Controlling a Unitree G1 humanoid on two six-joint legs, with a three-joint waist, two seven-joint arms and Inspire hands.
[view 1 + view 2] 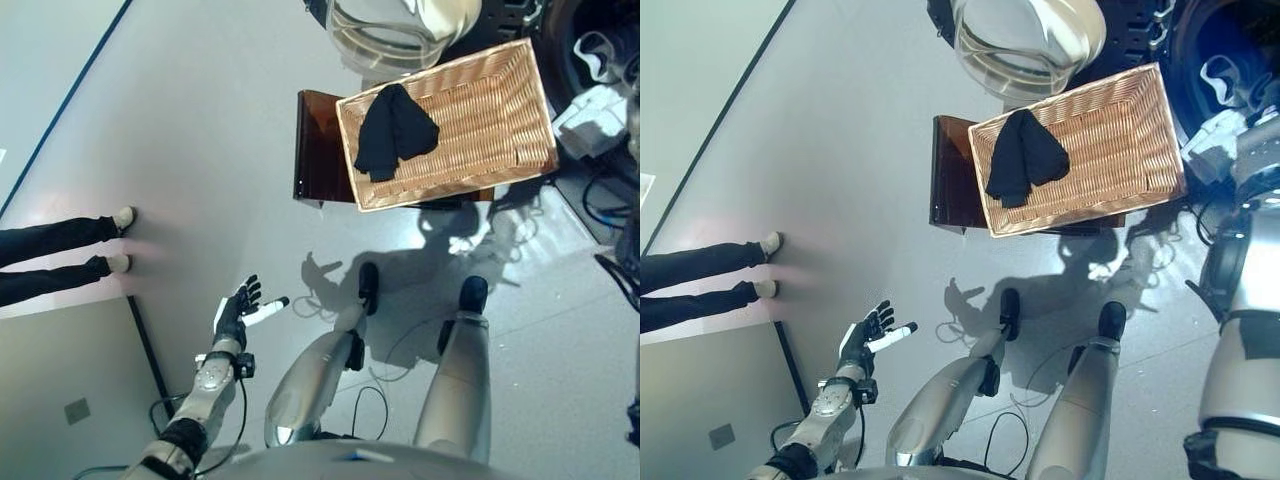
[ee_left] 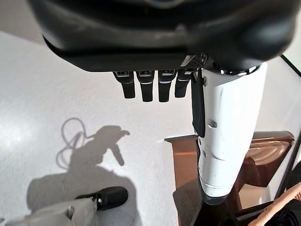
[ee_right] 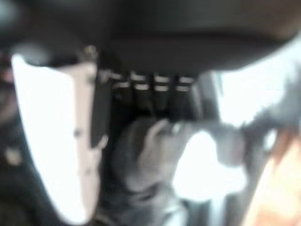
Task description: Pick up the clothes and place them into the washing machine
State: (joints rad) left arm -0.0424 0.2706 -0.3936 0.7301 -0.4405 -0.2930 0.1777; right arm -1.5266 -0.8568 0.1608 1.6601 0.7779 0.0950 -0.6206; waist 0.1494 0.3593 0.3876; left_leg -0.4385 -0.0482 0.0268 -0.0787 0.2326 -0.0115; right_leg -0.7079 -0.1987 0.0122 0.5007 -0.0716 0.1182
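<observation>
Ahead on brown stand [image 1: 318, 160]: wicker basket [image 1: 490, 110], black clothes [image 1: 394, 132] draped over its left end. Left robot hand [image 1: 236, 312] low over floor, fingers spread, empty. Right robot hand [image 3: 141, 94] near washing machine [image 1: 1220, 60]; fingers spread. Step: approach, nothing grasped. Next: reach to clothes, pinch.

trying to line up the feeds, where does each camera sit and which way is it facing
Left eye view: on the head, looking down at the wicker basket holding a black garment; the left hand shows, open.
Right eye view: beside it, same scene, plus the robot's right arm.
Left wrist view: on the left wrist, facing along straight fingers towards floor and a brown stand.
Right wrist view: on the right wrist, too blurred to read.
Shared: both eye views show the basket and garment.
</observation>
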